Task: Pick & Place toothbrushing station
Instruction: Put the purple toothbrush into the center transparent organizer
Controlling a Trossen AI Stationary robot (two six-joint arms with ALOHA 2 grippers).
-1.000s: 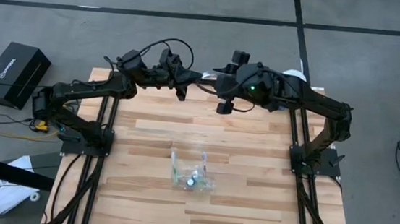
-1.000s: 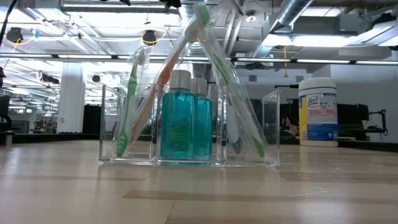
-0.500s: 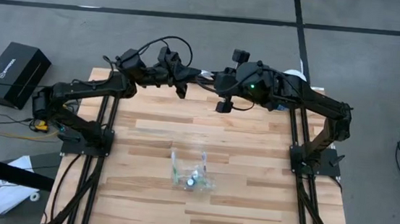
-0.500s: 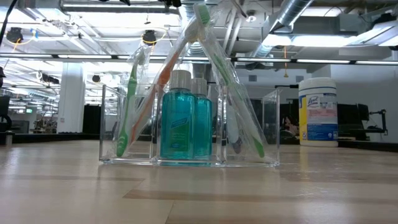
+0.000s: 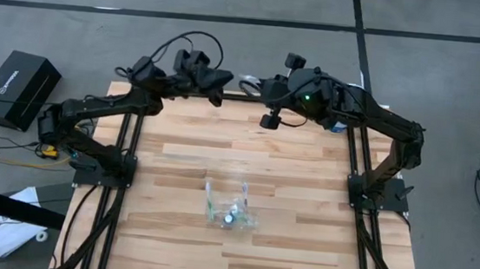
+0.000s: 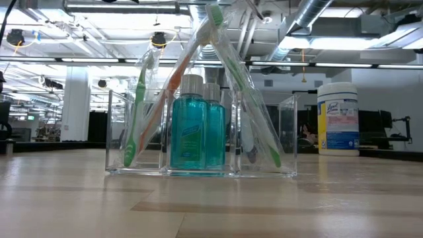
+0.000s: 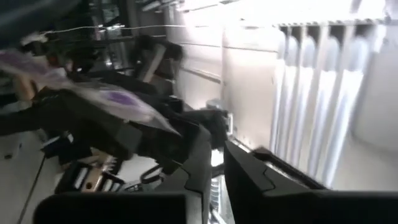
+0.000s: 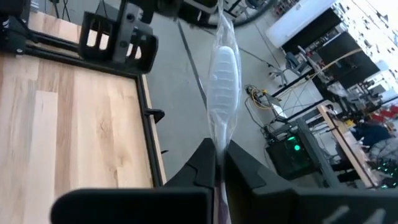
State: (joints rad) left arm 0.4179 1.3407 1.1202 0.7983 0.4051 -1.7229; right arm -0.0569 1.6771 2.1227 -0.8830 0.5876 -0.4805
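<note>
A pale wooden table (image 5: 306,171) carries a clear plastic container (image 5: 231,208) and a white tub (image 6: 338,119).

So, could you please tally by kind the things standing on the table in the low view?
Clear plastic container: 1
Teal bottles: 2
Toothbrushes in the container: at least 3 (the wrappers overlap)
White wipes tub: 1
Total: at least 7
</note>
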